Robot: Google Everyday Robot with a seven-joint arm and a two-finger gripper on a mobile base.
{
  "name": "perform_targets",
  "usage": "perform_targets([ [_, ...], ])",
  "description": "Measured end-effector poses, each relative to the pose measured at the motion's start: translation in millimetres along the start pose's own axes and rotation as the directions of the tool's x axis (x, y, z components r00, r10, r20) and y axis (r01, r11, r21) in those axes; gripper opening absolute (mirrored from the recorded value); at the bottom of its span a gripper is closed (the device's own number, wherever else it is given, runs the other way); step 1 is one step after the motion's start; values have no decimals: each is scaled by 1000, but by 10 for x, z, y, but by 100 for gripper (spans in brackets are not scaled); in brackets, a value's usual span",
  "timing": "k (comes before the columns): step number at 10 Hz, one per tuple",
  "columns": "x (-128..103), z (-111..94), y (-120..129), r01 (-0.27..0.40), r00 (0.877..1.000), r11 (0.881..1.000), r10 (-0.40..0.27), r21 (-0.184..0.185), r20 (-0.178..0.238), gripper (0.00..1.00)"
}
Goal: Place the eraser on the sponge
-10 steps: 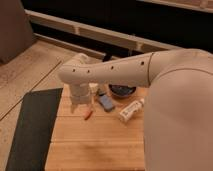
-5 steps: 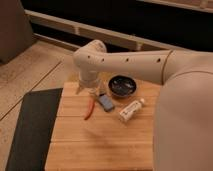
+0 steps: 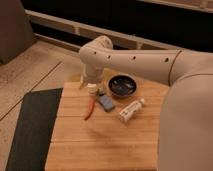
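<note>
At the far left of the desk (image 3: 100,145), the gripper (image 3: 91,84) is hung below the arm's bent wrist, just left of the dark bowl (image 3: 123,86). Over the last second the arm has been swung away from the near-left part of the desk, toward the far side and to the right. The sponge (image 3: 106,102) and the slender red thing (image 3: 90,108) have not been shifted by it.

A small cream-white stub, taken to be the eraser (image 3: 92,91), is seen right under the gripper. It is just beside the sponge's far-left corner and not on it, and the sponge's blue-grey top is shown bare. The eraser is not pinched but merely lies on the desk, and the gripper is part open. The goal is therefore judged unmet at this moment, though the eraser is close to its place.

One container is present, the bowl, which stands upright. A bluish glint is seen inside, and what it holds, if anything, cannot be made out. The white tube (image 3: 131,110) is laid outside it, nearer and to the right.
</note>
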Motion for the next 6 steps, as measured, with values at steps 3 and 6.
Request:
perform_targets([
  [3,-199,175,-246,-2,1000,995,-1,100,28,65],
  [6,-525,298,-452,-22,999,989,16,144,41,65],
])
